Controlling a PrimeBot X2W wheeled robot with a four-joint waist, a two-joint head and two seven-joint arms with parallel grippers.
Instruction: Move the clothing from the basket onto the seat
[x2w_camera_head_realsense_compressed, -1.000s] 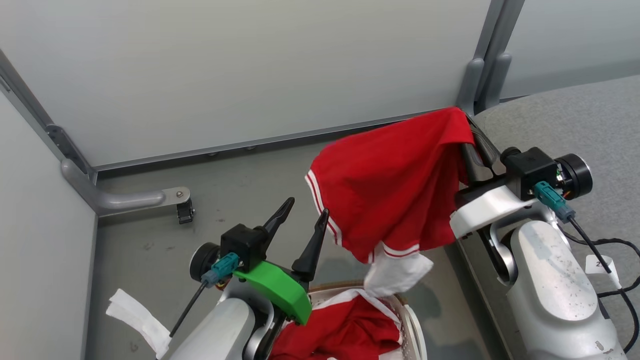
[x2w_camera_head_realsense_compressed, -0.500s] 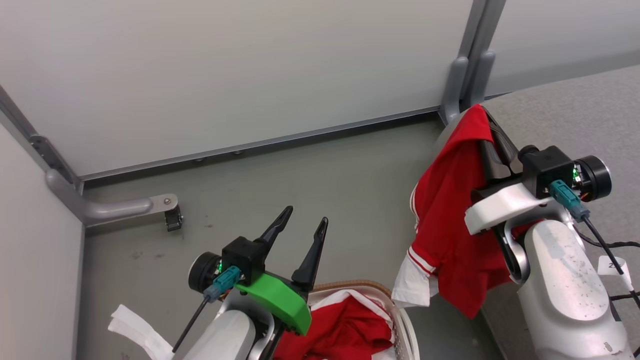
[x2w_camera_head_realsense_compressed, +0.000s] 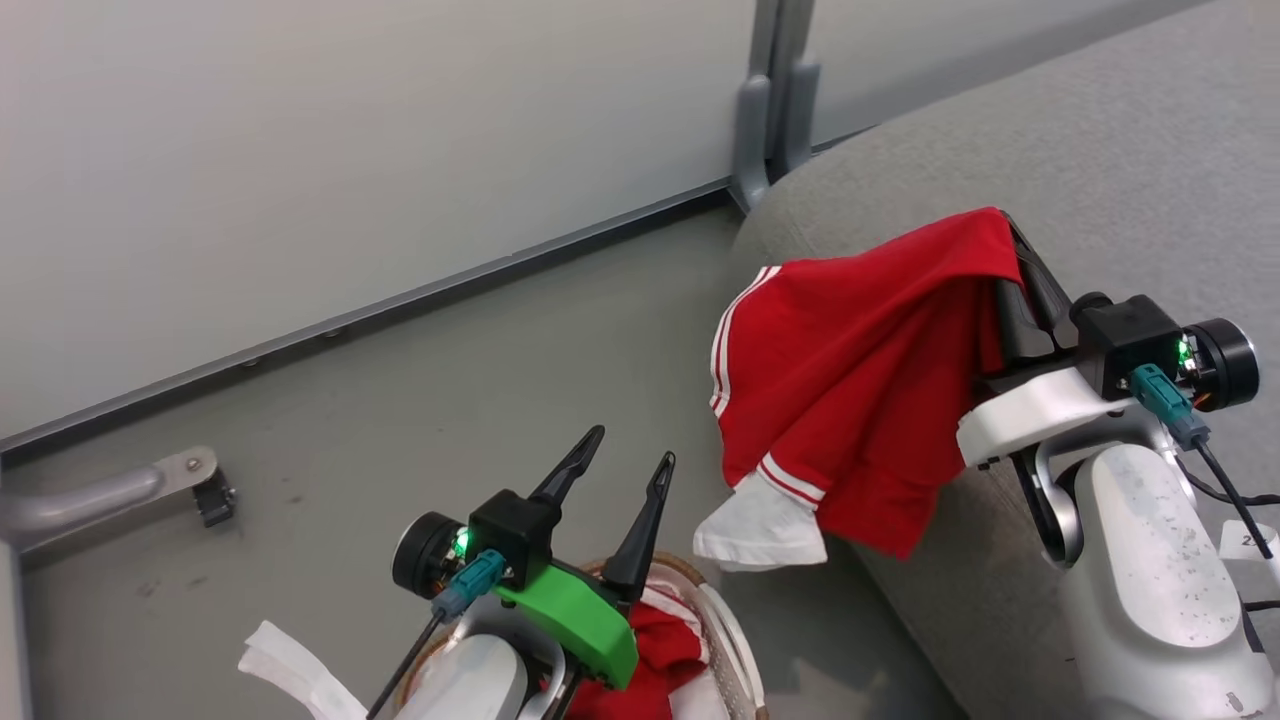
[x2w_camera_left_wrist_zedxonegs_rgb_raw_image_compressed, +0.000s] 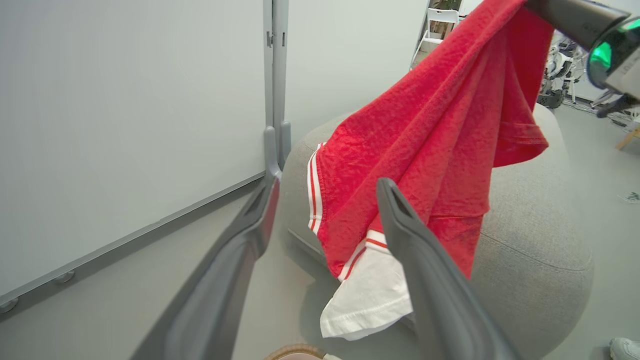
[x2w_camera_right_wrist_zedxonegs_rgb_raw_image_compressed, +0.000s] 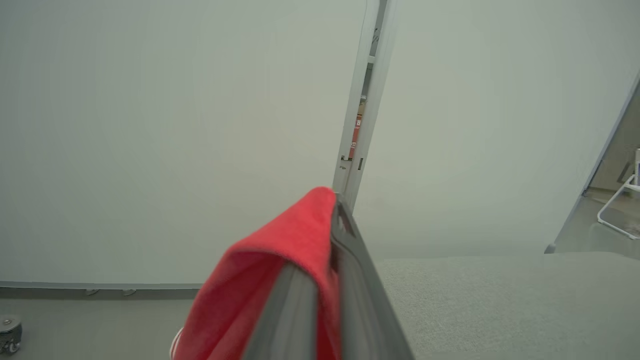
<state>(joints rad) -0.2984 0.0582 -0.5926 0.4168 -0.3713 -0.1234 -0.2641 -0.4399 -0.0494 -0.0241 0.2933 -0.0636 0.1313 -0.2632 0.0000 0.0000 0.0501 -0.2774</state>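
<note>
Almost nothing legible. White paper tag (x2w_camera_head_realsense_compressed: 1248, 541) hanging beside the pale right forearm (x2w_camera_head_realsense_compressed: 1150, 570), at the edge of the head view: dark print starts with what looks like a "2", the rest is hidden by the black cable. Red sticker (x2w_camera_right_wrist_zedxonegs_rgb_raw_image_compressed: 357, 131) in the gap between the wall panels (x2w_camera_right_wrist_zedxonegs_rgb_raw_image_compressed: 150, 125), right wrist view: pale print on it, too small to read. Small dark marks just below it are equally unreadable.
</note>
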